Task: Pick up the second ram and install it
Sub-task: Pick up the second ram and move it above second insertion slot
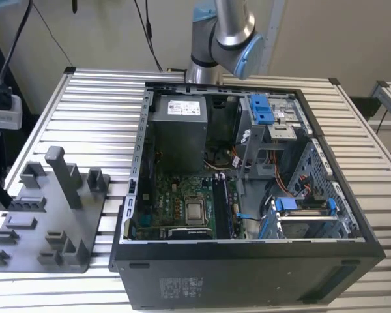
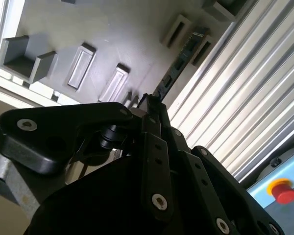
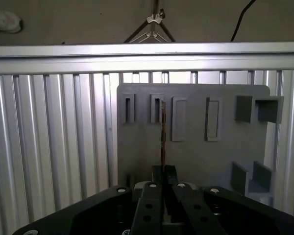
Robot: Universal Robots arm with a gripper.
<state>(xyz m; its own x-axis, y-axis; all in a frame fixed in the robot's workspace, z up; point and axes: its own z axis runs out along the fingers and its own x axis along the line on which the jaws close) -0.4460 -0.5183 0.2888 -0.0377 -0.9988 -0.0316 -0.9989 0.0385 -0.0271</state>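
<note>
Slatted table (image 1: 91,111) bears the open computer case (image 1: 247,274), with the grey holder tray (image 1: 91,208) at its eight o'clock in the exterior view. My gripper (image 3: 163,169), jaws narrow, pinches the second ram (image 3: 162,132) edge-on, with the tray beyond it in both wrist views.

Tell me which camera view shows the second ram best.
The second wrist view: there the second ram shows its flat dark side along its length, running out from the gripper. In the first wrist view it is edge-on, a thin line over the grey holder tray.
</note>
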